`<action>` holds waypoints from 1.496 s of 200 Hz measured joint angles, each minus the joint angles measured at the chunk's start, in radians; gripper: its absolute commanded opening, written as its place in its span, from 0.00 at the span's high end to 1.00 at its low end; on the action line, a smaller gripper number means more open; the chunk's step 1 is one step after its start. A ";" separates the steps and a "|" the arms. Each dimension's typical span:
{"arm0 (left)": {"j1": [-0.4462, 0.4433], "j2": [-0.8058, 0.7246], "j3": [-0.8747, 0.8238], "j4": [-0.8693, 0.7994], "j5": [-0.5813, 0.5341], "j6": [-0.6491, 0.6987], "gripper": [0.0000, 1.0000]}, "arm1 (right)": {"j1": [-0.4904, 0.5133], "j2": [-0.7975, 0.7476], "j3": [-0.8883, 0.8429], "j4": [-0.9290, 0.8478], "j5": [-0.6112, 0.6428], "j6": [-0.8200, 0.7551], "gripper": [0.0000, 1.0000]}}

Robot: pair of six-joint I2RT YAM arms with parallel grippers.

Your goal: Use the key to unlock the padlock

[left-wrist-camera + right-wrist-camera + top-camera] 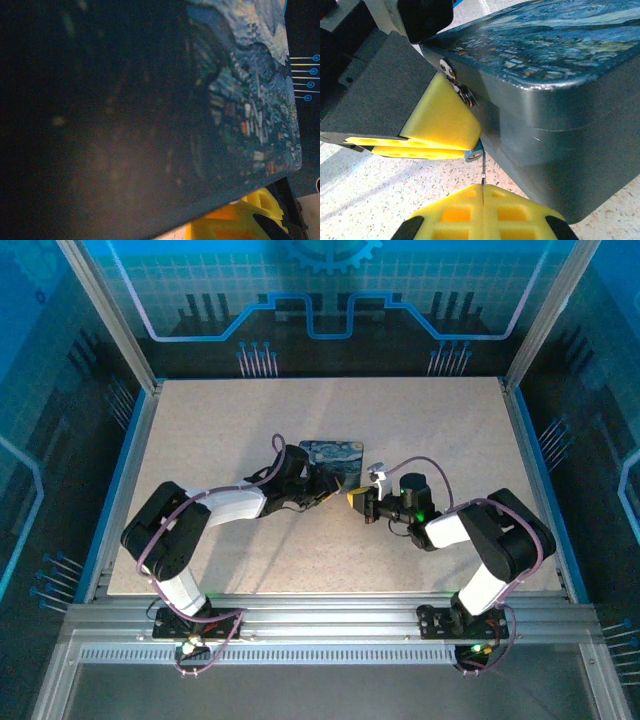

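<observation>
Pads of the right gripper (pixel 483 200) pressed flat together on the key (pixel 483 172), a thin dark sliver standing straight up out of the seam between them. Key tip at the underside of the padlock (pixel 475 151); inside the keyhole or merely against it, impossible to tell.

Just above, left gripper (pixel 455 145) clamped tight on that padlock, yellow foam closed around it, with only a bluish-grey corner poking out at the pad tips. Padlock hard against the front wall of the box (pixel 560 100), just below a small riveted metal hasp (pixel 451 74) at the lid edge.

Box dark blue, its lid printed with a swirling starry night scene. Lid down, contents hidden. Beneath it, pale speckled table (pixel 370 200).

From the overhead camera: both arms bent inward, the two grippers nose to nose near the middle of the table, just in front of the box, the left one reaching in from the left, the right one from the right.

From the left wrist camera: printed lid close up, dim and blurred, with a wedge of yellow foam below its lower edge.
</observation>
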 measured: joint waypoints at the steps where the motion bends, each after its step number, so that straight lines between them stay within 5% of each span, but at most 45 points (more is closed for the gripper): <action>1: 0.000 0.000 0.000 0.000 0.000 0.000 0.90 | 0.000 0.000 0.000 0.000 0.000 0.000 1.00; 299: 0.008 0.000 0.000 0.003 0.034 -0.003 0.89 | -0.029 0.053 0.024 0.095 -0.045 0.027 1.00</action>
